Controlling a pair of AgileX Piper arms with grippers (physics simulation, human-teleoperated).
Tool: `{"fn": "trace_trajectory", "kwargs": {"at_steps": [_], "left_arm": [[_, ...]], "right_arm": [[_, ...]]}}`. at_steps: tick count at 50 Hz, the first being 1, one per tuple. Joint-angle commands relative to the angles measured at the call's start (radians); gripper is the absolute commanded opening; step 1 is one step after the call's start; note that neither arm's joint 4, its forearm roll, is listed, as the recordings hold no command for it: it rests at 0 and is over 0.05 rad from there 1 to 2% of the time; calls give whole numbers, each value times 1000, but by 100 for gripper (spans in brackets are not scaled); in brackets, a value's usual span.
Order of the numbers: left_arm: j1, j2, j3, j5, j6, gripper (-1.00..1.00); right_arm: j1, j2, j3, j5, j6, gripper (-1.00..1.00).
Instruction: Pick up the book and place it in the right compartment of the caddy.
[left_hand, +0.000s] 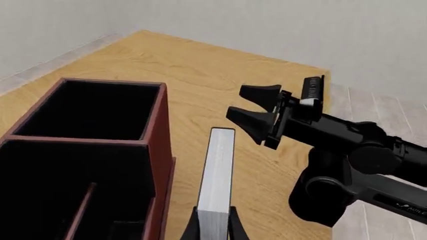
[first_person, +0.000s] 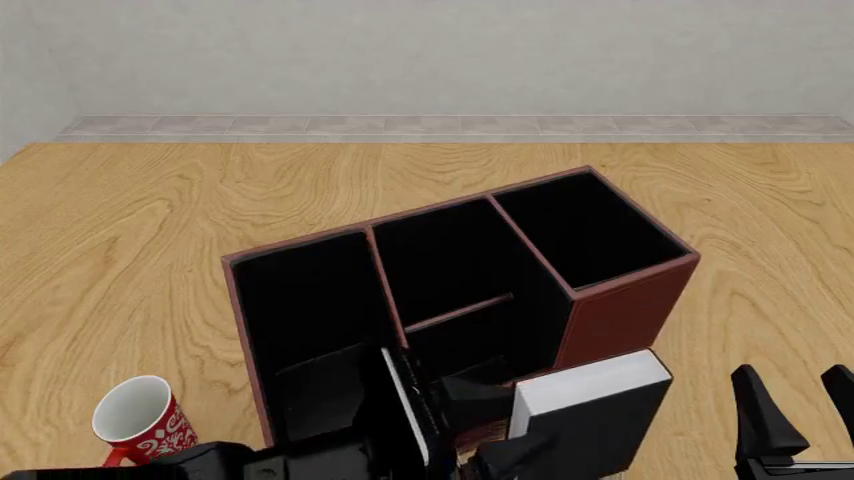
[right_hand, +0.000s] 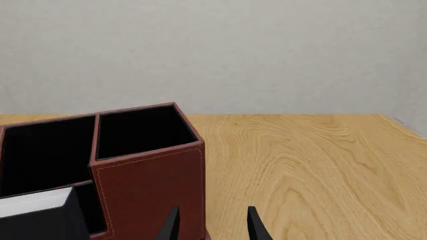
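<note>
Pickup done — book (first_person: 587, 405) pinched by left gripper (left_hand: 215, 227), apparently lifted beside caddy (first_person: 627, 310); right compartment (first_person: 587, 228) unfilled, right gripper (first_person: 798, 405) spread, idle.

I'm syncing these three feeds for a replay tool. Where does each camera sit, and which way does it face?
Front view: fixed above and behind the arms, looking down at the caddy; left gripper holding the book, right gripper open.
Left wrist view: behind the left fingers, along the book beside the caddy; right gripper crosses it.
Right wrist view: behind the right gripper, facing the caddy's right compartment.
Shared: all three show the caddy and the book.
</note>
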Motion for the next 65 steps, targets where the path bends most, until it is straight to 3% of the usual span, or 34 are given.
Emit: {"fn": "trace_trajectory", "kwargs": {"at_steps": [1, 35, 65], "left_arm": [[9, -77, -56, 84, 47, -100], [33, -150, -224, 275, 110, -100], [73, -115, -394, 376, 165, -100]], "right_arm": [[0, 0, 0, 0, 0, 100], [0, 0, 0, 0, 0, 100], [0, 0, 0, 0, 0, 100]]}}
